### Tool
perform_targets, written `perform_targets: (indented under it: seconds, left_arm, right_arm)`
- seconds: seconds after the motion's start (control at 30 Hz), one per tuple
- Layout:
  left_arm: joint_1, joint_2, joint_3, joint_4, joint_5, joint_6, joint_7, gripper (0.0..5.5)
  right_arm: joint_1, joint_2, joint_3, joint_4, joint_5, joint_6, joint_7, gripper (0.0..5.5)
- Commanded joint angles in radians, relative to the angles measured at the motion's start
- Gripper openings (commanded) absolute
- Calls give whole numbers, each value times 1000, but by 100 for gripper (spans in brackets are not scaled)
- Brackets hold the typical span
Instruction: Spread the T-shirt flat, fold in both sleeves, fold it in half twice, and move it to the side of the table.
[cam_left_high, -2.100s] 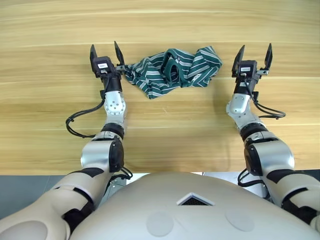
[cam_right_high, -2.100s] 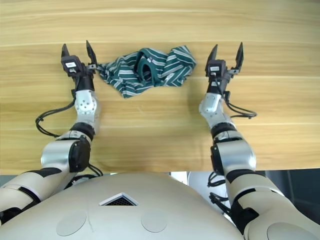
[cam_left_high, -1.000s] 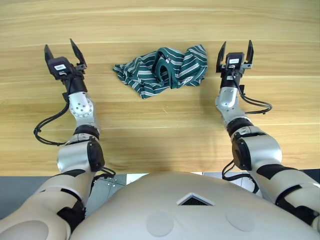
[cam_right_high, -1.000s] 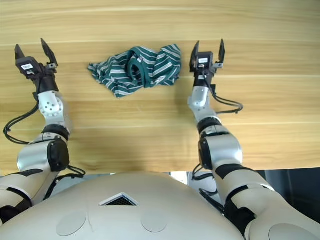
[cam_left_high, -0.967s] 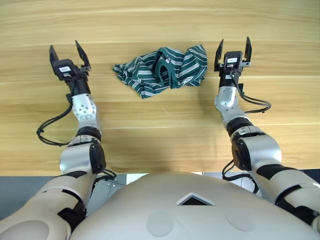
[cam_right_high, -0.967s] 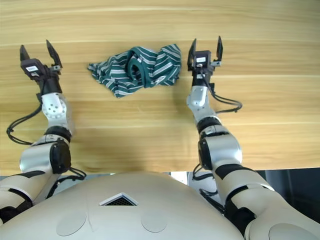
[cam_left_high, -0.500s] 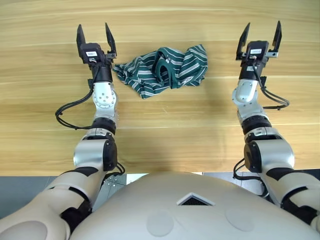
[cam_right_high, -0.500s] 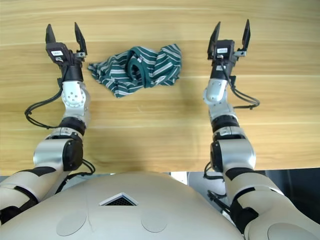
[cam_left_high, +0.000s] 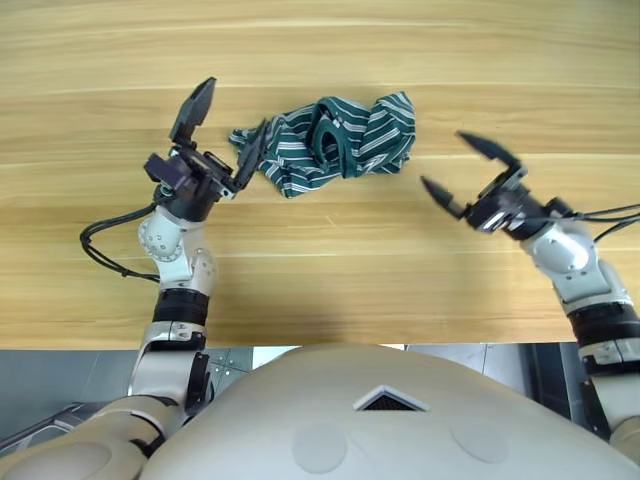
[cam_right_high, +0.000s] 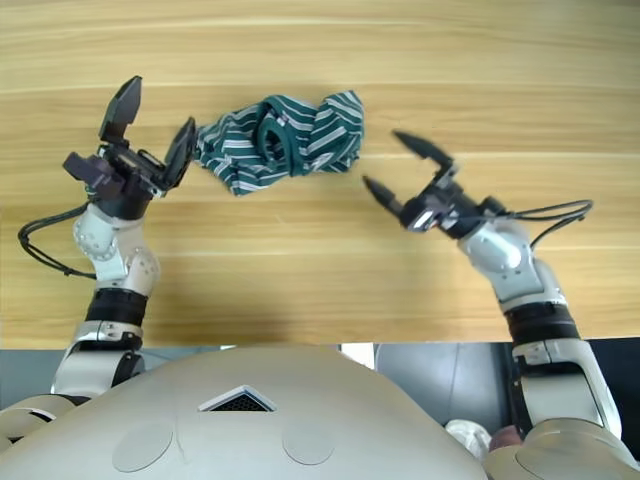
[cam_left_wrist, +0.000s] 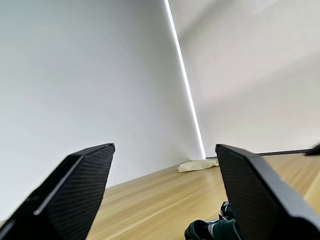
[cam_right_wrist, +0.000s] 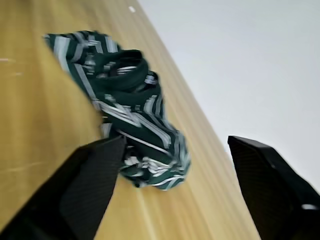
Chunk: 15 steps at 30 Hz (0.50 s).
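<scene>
The green and white striped T-shirt (cam_left_high: 335, 140) lies crumpled in a heap on the wooden table (cam_left_high: 320, 40). My left gripper (cam_left_high: 222, 130) stands open and tilted at the heap's left end, one finger (cam_left_high: 250, 155) over the shirt's corner. The right gripper (cam_left_high: 445, 160) is open too, a short way right of the heap and nearer to me, its fingers pointing at the cloth. In the right wrist view the T-shirt (cam_right_wrist: 125, 125) lies beyond the open right gripper (cam_right_wrist: 176, 138). The left wrist view catches a bit of the T-shirt (cam_left_wrist: 210, 231) under the open left gripper (cam_left_wrist: 165, 145).
Bare wood surrounds the heap on every side. A small pale object (cam_left_wrist: 197, 165) lies far off on the table in the left wrist view. The table's near edge (cam_left_high: 330, 345) runs just in front of my body.
Both grippers drew back toward me and tilted. The left one swung over the shirt's left corner; the right one moved to the heap's lower right. The shirt has hardly moved.
</scene>
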Motion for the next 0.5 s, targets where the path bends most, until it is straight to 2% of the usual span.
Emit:
perform_targets:
  seconds: [0.03,0.23,0.5]
  left_arm:
    - [-27,2,29,56,55,-18,-3,377]
    - [-37,-2,34,127,163,-76,18,377]
    - [-75,-32,32,195,184,-94,24,377]
  right_arm:
    - [-31,44,29,-40,-94,86,30,379]
    - [-236,182,131,194,-395,186,-108,379]
    - [-346,227,209,369,-468,149,-205,379]
